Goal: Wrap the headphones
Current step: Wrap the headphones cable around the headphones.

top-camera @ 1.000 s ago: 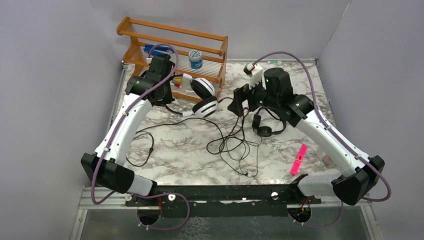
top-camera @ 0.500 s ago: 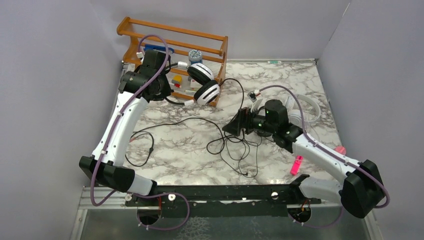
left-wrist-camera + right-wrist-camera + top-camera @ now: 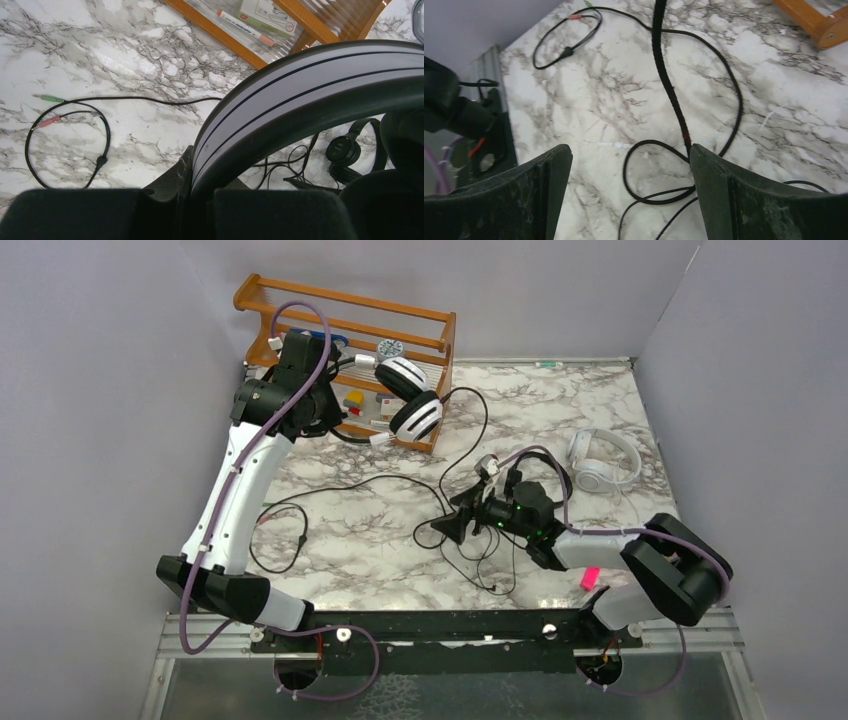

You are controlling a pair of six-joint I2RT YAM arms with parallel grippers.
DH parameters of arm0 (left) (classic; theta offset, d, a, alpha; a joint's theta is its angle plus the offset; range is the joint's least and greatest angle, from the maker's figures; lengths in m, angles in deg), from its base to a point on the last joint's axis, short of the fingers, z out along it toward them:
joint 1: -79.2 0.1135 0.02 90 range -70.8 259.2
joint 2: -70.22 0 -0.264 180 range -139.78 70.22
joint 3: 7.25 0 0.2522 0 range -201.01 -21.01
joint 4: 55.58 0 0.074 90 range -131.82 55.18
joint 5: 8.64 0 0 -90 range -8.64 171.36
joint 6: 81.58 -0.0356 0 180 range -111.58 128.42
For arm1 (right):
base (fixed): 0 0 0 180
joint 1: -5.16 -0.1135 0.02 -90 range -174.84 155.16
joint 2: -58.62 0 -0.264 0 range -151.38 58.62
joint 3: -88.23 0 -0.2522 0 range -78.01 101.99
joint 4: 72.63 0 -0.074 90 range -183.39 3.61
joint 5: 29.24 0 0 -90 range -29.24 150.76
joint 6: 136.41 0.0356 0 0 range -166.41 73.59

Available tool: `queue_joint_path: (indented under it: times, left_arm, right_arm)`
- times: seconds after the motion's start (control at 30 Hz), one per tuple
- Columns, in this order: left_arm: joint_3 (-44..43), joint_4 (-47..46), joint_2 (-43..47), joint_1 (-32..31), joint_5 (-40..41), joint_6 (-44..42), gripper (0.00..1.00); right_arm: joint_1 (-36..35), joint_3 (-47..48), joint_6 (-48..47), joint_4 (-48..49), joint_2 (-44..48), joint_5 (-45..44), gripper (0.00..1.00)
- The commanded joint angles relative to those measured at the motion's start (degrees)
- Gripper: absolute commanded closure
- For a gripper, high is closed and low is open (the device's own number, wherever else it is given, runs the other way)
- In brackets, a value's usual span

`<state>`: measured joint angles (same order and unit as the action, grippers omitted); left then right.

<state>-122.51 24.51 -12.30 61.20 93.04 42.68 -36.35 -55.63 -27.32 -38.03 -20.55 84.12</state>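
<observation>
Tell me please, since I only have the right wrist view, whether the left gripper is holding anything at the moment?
Observer: Yes. The left gripper is shut on the headband of the white headphones with black ear pads, held above the table by the wooden rack.
Operator: Thank you. Where is the all-white pair?
Observer: The all-white headphones lie flat toward the table's far right side.
Operator: And the black pair?
Observer: The black headphones lie on the table beside the loose cords; only the left wrist view shows them clearly.
</observation>
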Motion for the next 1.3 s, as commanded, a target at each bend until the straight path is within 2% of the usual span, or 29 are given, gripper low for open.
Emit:
queue_joint_path:
  times: [0.0, 0.17, 0.27, 0.37, 0.47, 0.53, 0.57, 0.6, 0.63, 0.73, 0.83, 0.9, 1.0, 1.1, 1.27]
  left_arm:
    - [-4.6, -1.5, 0.9, 0.5, -2.9, 1.1, 1.0]
    - [-5.5, -0.9, 0.8, 0.6, -3.7, 0.5, 1.0]
    - [-6.1, -0.9, 0.5, 0.7, -4.3, 0.4, 1.0]
    - [-6.3, -0.9, 0.6, 0.7, -4.8, 0.3, 1.0]
    - [-6.3, -0.9, 0.5, 0.7, -4.3, -0.1, 1.0]
    - [-6.7, -0.9, 0.4, 0.8, -4.0, -0.4, 1.0]
    - [-7.1, -1.0, 0.1, 0.8, -4.0, -0.6, 1.0]
    - [-7.5, -1.1, -0.1, 0.8, -4.0, -0.9, 1.0]
    - [-7.8, -1.2, -0.4, 1.0, -3.8, -1.2, 1.0]
    - [-7.5, -3.3, -1.2, 2.3, -3.7, -3.0, 1.0]
    - [-6.4, -6.3, -2.2, 4.2, -3.1, -4.3, 1.0]
    - [-5.1, -8.1, -2.4, 4.9, 1.2, -3.7, 1.0]
    - [-2.0, -10.4, -1.5, 6.5, 5.3, -0.8, 1.0]
    - [4.6, -15.8, 2.0, 6.8, 4.5, 1.7, 1.0]
    - [16.5, -21.6, 8.1, 6.9, 6.2, 5.4, 1.0]
  right_arm:
    - [0.0, 0.0, -9.4, 13.4, -5.1, -5.7, 0.08]
    - [0.0, -0.6, -12.1, 19.0, -10.4, -7.9, 0.09]
    - [0.1, -1.8, -11.8, 23.6, -15.1, -13.0, 0.09]
    - [0.1, -1.8, -12.9, 24.6, -17.4, -14.4, 0.1]
    - [0.1, -2.3, -12.3, 24.5, -17.9, -13.5, 0.18]
    - [0.1, -3.3, -10.8, 24.2, -17.2, -14.5, 0.33]
    - [0.1, -3.1, -10.0, 21.7, -16.0, -15.9, 0.55]
    - [0.1, -2.4, -8.9, 16.3, -13.8, -17.9, 0.87]
    - [0.1, -1.1, -7.3, 9.5, -10.7, -19.9, 0.98]
    - [0.1, 2.9, -6.1, -13.5, 1.9, -18.1, 1.0]
    - [0.1, 11.4, -4.9, -39.1, 11.5, -15.6, 1.0]
    - [0.1, 17.2, -6.3, -50.8, 15.1, -11.3, 1.0]
    - [0.1, 28.2, -9.5, -68.4, 14.2, -1.9, 1.0]
    - [-0.1, 38.7, -7.4, -76.3, 12.0, 5.4, 1.0]
    - [-0.8, 53.9, 1.6, -76.1, 9.6, 8.4, 1.0]
